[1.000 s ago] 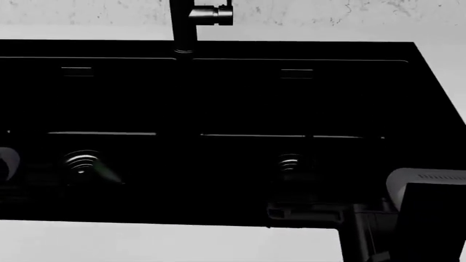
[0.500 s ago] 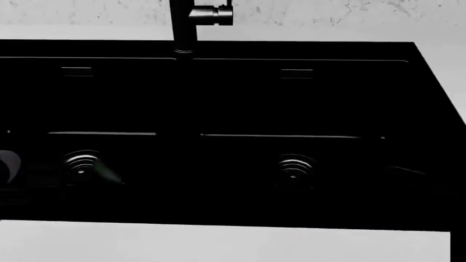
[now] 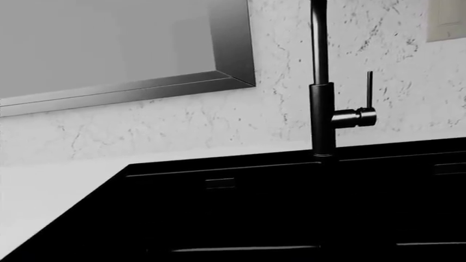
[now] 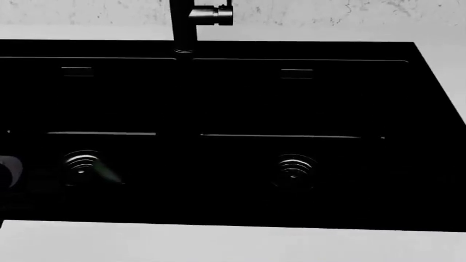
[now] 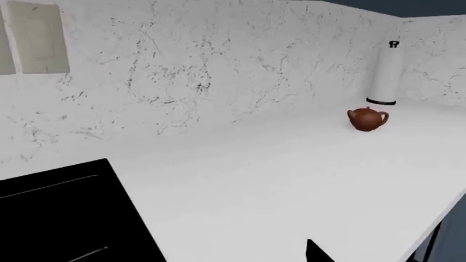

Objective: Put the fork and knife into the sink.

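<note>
Fork and knife can't be made out anywhere near the sink [image 4: 437, 109], which reads pure black, so they may already lie inside. Neither gripper shows clearly, so jaw state is unknowable.

Brown teapot [image 5: 367, 118] near white cylinder [image 5: 383, 73] on white counter [image 5: 291, 180]

White counter [image 5: 291, 180] (marbled wall behind): brown teapot [image 5: 367, 118], white cylinder [image 5: 383, 73].

Black sink [image 4: 233, 98], white marbled wall [image 5: 218, 71], brown teapot [image 5: 367, 118].
</note>
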You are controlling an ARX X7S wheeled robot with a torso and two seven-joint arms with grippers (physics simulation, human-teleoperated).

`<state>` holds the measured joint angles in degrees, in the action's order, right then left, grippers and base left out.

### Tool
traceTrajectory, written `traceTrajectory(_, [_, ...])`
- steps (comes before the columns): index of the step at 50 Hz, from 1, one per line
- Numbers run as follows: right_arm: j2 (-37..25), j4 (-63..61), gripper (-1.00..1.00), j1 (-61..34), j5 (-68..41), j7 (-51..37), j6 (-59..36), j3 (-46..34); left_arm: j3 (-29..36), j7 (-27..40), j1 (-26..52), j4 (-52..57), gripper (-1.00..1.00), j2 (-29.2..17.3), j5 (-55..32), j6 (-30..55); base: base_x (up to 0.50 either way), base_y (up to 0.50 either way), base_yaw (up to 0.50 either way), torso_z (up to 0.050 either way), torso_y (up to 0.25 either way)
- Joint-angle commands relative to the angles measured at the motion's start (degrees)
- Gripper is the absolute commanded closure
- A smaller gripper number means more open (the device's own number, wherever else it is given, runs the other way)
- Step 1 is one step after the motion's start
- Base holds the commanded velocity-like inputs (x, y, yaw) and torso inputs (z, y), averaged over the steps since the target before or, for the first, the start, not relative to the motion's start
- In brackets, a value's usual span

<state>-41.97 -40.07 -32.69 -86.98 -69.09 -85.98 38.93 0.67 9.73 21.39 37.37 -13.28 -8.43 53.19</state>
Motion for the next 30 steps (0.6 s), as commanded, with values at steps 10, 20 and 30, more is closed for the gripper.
traceTrajectory(10, [-5.57,3.03,-1.00,13.74,-10.56,-6.79,1.03,17.58,-0.13,0.63,-1.00,-0.62,-1.00,-0.44,-0.19,-1.16,0.00,0.00,0.00,0.000,0.000])
traceTrajectory(20, [-7.59,5.37,-1.00,17.13,-15.42,-12.28,3.60,16.06,-0.08,0.93,-1.36,-1.14,-1.00,-0.53,-0.30,-1.67,0.00,0.00,0.00,0.000,0.000])
traceTrajectory(30, [-10.33,7.83,-1.00,16.55,-19.32,-13.34,6.43,9.03,0.07,1.14,-1.34,-1.24,-1.00,-0.59,-0.59,-1.66,0.00,0.00,0.00,0.000,0.000])
